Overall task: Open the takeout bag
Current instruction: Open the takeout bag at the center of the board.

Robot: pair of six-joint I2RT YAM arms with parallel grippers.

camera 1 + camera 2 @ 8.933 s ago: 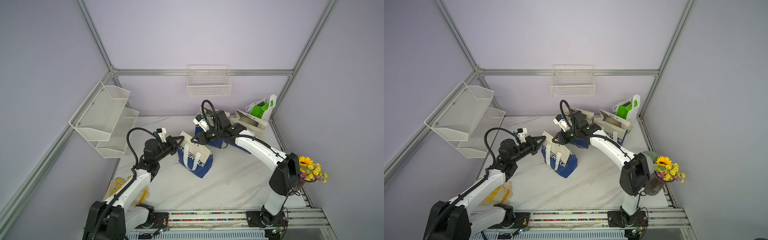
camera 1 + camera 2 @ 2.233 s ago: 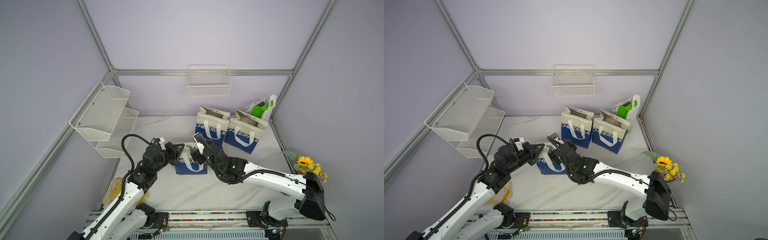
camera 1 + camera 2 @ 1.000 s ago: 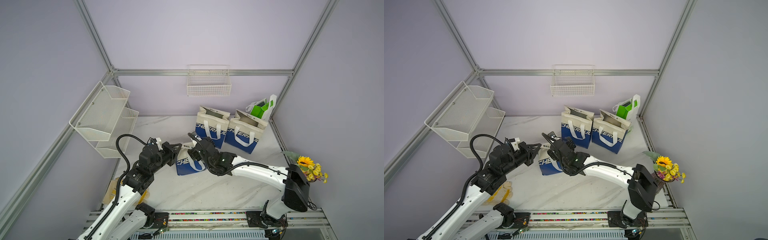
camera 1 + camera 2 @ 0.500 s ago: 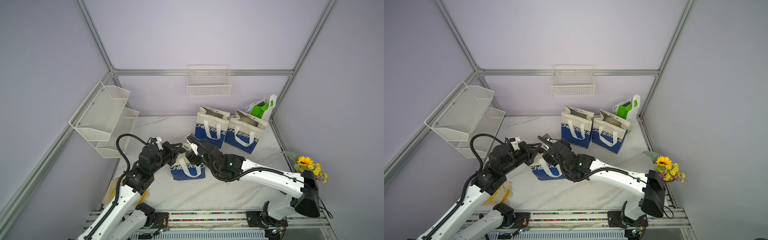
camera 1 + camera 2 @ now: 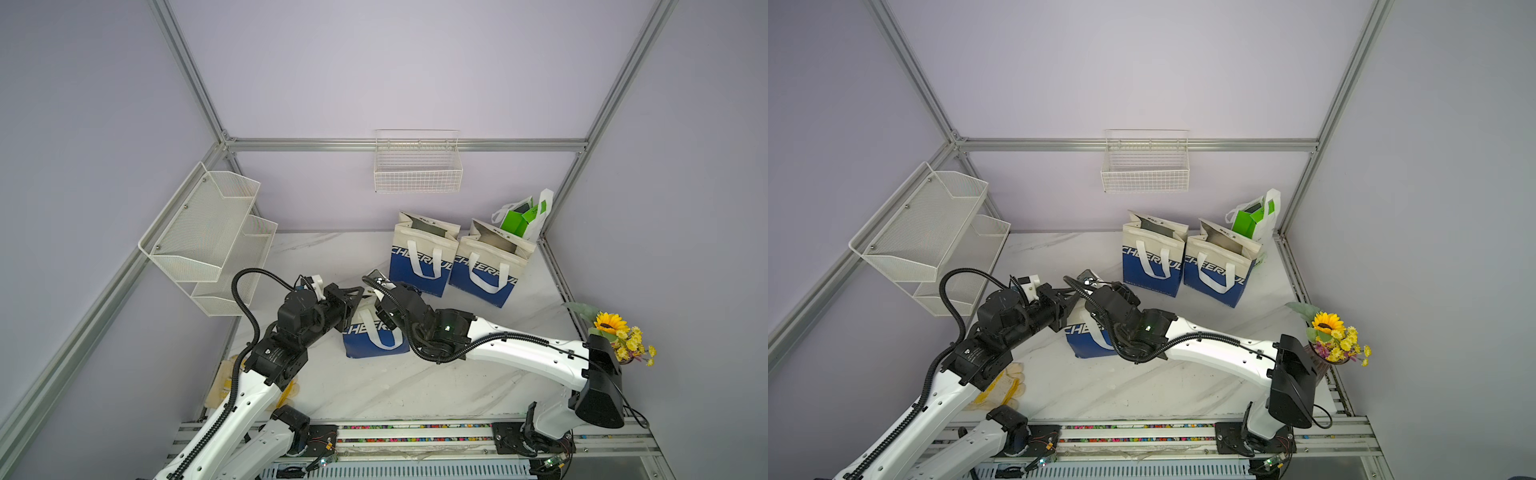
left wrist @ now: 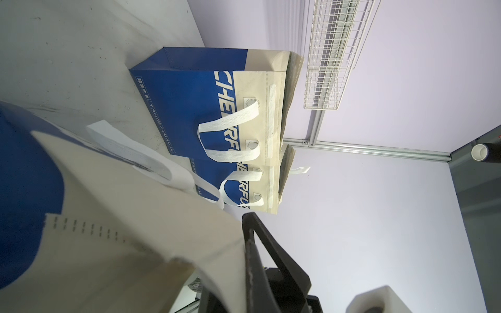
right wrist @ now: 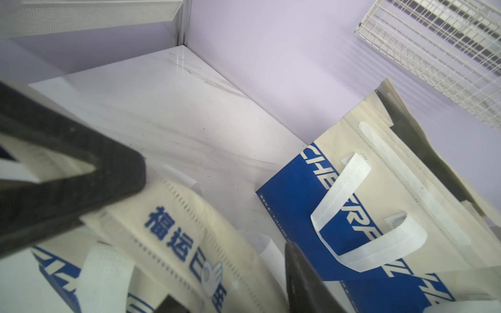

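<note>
The takeout bag (image 5: 374, 338) (image 5: 1088, 338), blue below and cream on top with white handles, stands at mid-table between both arms. My left gripper (image 5: 354, 297) (image 5: 1073, 302) is shut on the bag's cream top edge; in the left wrist view the cream fabric (image 6: 135, 230) runs into the left gripper (image 6: 245, 260). My right gripper (image 5: 377, 291) (image 5: 1091, 287) is at the bag's top from the other side. In the right wrist view, the right gripper (image 7: 235, 295) straddles the printed cream panel (image 7: 176, 230), fingers (image 7: 303, 279) still apart.
Two more blue and cream bags (image 5: 424, 257) (image 5: 488, 270) stand open at the back, with a green and white bag (image 5: 523, 216) behind them. A wire basket (image 5: 417, 166) and mesh shelves (image 5: 208, 237) hang on the walls. A sunflower vase (image 5: 615, 336) stands right; yellow gloves (image 5: 1000, 386) lie near left.
The bag has swung from tilted to upright and shifted slightly left. The right gripper's jaws have widened around the bag's top edge. The left gripper stays shut on the bag.
</note>
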